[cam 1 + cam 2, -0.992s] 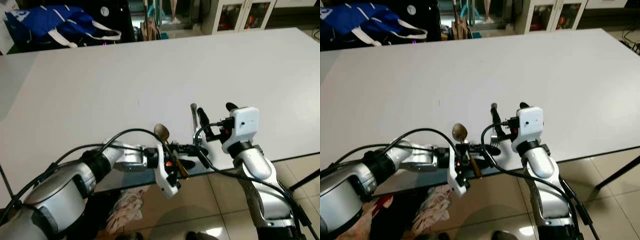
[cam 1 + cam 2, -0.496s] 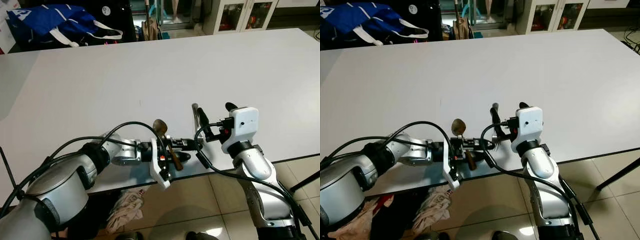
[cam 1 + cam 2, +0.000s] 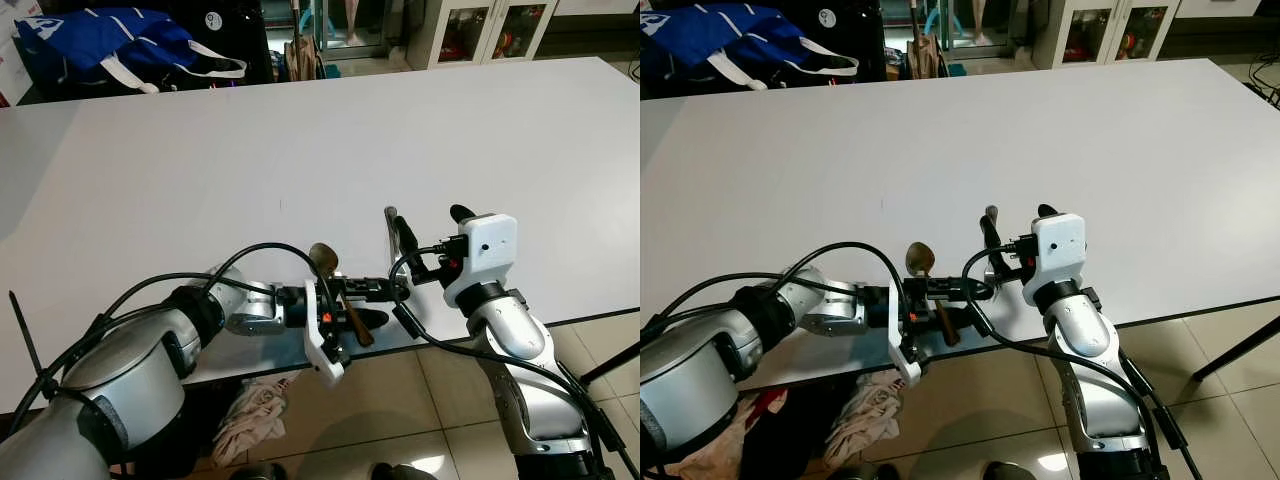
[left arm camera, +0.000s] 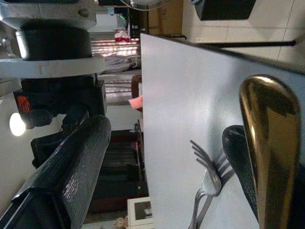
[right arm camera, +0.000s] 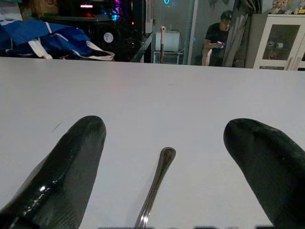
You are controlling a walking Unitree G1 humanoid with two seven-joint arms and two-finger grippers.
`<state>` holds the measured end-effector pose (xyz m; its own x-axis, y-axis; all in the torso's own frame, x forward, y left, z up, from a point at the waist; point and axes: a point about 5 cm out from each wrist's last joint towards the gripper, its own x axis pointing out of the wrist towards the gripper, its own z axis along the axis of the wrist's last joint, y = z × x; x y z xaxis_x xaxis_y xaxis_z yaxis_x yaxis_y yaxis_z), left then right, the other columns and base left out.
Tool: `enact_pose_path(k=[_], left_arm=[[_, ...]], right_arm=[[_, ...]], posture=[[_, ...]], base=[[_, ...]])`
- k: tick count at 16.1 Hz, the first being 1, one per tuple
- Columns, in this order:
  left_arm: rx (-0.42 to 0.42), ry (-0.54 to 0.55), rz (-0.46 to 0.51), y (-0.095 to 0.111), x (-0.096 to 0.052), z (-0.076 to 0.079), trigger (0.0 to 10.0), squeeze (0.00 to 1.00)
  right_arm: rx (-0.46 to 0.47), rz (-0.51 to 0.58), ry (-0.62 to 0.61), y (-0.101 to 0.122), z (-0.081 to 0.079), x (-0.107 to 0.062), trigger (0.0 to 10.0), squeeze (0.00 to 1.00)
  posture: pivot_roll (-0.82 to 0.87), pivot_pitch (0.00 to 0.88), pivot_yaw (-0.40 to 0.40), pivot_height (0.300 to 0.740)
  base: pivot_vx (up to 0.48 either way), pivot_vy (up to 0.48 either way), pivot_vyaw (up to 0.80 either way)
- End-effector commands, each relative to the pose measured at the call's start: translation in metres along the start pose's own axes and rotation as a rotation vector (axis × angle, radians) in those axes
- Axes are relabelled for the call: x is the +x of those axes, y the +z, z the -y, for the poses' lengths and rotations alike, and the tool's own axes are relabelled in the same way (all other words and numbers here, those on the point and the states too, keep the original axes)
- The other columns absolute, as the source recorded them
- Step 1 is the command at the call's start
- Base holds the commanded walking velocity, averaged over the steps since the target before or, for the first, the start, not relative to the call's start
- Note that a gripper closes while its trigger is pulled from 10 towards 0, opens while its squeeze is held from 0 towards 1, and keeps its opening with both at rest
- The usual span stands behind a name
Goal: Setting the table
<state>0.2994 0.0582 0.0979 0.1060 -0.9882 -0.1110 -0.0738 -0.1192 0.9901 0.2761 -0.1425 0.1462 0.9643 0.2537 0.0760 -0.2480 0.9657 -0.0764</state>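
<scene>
One fork [image 5: 156, 183] flat on table [image 3: 300, 140], between open right gripper [image 5: 167, 167] fingers.

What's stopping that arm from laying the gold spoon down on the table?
The gold spoon is caught across the open left gripper. It lies across the gripper at the table's near edge; the fork lies just beside, under the open right gripper.
</scene>
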Motion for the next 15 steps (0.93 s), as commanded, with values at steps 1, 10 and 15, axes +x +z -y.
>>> enact_pose_path(k=[1, 10, 15], left_arm=[[-0.003, 0.012, -0.016, -0.006, -0.001, -0.008, 10.0, 1.00], [-0.071, -0.009, -0.002, -0.004, -0.002, -0.007, 10.0, 1.00], [-0.145, -0.076, 0.026, 0.003, -0.002, -0.001, 10.0, 1.00]], right_arm=[[0.000, 0.000, 0.002, 0.002, 0.001, 0.002, 10.0, 0.00], [0.000, -0.002, 0.006, 0.002, 0.001, 0.002, 10.0, 0.00], [-0.002, -0.002, 0.009, 0.001, 0.001, 0.003, 10.0, 0.00]], posture=[[-0.08, 0.077, 0.015, 0.740], [-0.08, 0.067, 0.015, 0.740], [-0.07, 0.054, 0.013, 0.740]], base=[[0.000, 0.000, 0.00], [0.000, 0.000, 0.00], [0.000, 0.000, 0.00]])
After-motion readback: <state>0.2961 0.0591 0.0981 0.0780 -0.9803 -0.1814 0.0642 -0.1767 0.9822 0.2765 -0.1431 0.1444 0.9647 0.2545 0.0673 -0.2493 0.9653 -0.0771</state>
